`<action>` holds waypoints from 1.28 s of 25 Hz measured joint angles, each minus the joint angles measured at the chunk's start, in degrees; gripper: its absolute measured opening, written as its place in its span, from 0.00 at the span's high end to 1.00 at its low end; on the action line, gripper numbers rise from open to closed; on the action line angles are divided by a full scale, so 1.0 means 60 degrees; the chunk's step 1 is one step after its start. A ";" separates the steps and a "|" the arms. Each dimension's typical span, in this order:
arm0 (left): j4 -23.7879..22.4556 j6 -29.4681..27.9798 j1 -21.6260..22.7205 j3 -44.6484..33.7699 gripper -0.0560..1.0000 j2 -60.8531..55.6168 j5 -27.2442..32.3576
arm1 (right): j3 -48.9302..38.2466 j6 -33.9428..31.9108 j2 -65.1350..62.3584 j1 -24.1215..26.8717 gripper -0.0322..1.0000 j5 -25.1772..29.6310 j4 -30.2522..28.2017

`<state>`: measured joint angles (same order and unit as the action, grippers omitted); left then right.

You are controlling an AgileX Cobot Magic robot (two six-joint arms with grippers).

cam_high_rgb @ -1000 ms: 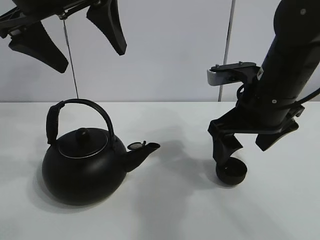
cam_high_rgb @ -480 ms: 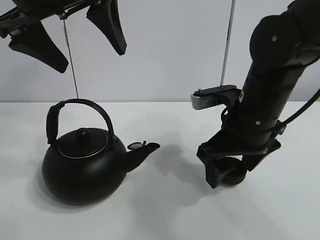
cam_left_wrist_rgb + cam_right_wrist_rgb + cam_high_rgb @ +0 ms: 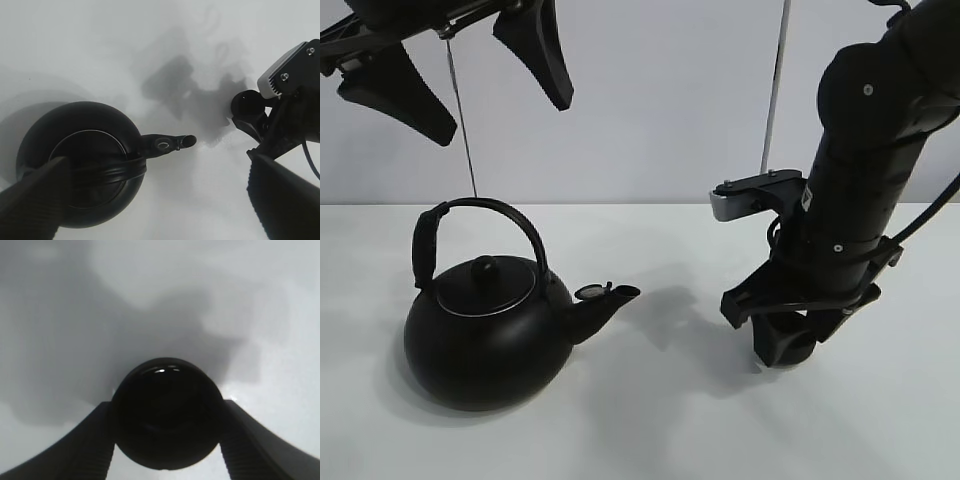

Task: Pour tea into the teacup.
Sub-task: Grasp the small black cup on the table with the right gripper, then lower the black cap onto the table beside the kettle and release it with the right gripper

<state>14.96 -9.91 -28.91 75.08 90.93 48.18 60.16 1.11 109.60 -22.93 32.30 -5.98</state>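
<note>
**Black cup in the clamp: slip and spill risks**

Matte-black, small, round, handleless teacup (image 3: 167, 417) sits at lower right of the high view on the white table (image 3: 650, 430). It is well apart from the big round black kettle (image 3: 485, 340) at lower left.

Right gripper (image 3: 788, 338) is clamped on the teacup. The wrist view shows ribbed fingers (image 3: 95, 445) pressed against both sides of the bowl. Left gripper (image 3: 500, 115) hangs spread wide and empty at upper left, above the kettle's arched handle (image 3: 485, 215).

Risks, as I judge them:
- The pads bear on a curved wall, so the cup may squirt out or tip if I shift it.
- The spout (image 3: 610, 297) stops well short of the cup, so pouring from there would wet the table.
- The kettle looks heavy and could swing on its handle.
</note>
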 joint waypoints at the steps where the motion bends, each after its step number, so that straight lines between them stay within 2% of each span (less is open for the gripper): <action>1: 0.0000 0.0000 0.0000 0.0000 0.30 0.0000 0.0000 | 0.0000 0.0000 0.0000 0.0000 0.58 -0.0031 0.0000; 9: 0.0000 0.0000 0.0000 0.0000 0.30 0.0000 0.0000 | 0.0191 0.0140 -0.0324 0.0000 0.58 0.0072 0.0331; 16: 0.0000 0.0000 0.0000 0.0000 0.30 0.0000 0.0000 | 0.0733 0.1186 -0.0403 -0.0218 0.58 0.0231 0.1296; 23: 0.0000 0.0000 0.0000 0.0000 0.30 0.0000 -0.0008 | 0.1225 0.1277 -0.0105 -0.1383 0.58 0.0241 0.0879; 32: 0.0000 0.0000 0.0000 0.0000 0.30 0.0000 -0.0041 | 0.1519 0.1258 0.0661 -0.1888 0.58 0.0265 0.0595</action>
<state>14.96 -9.91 -28.91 75.08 90.93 47.93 69.27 8.66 113.57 -34.25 33.89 -2.41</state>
